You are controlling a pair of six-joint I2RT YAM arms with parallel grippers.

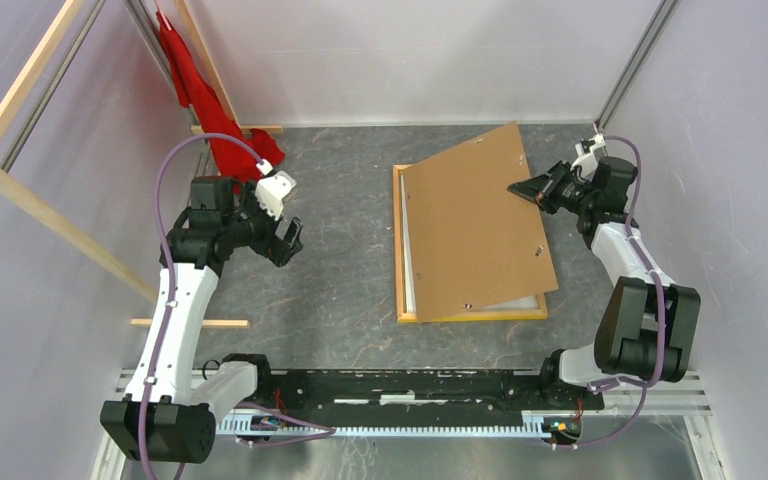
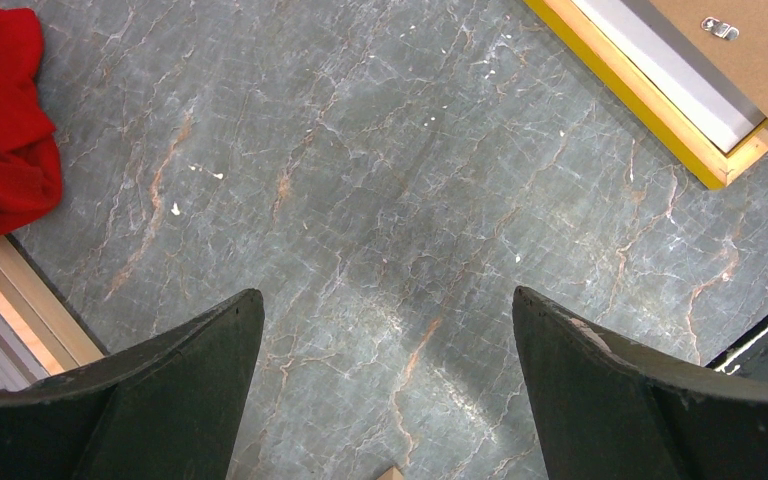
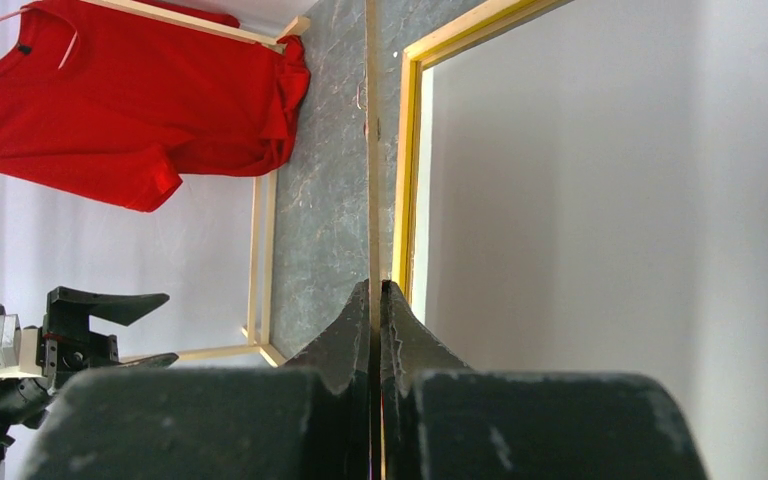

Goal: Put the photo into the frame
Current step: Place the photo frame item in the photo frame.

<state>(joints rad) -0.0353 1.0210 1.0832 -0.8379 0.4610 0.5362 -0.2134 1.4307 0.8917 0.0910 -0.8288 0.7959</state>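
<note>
Grey marbled bench, my right jaws clamped on brown backing board, askew over yellow frame, my left jaws wide, empty

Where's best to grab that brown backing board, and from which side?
Grip the backing board by its thin right edge, from the right: it lies askew, that edge past the frame, so jaws fit above and below, as the right gripper shows.

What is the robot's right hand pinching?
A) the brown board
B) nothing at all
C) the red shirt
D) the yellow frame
A: the right gripper is closed on the edge of the brown board, which lies crooked over the yellow frame.
</note>
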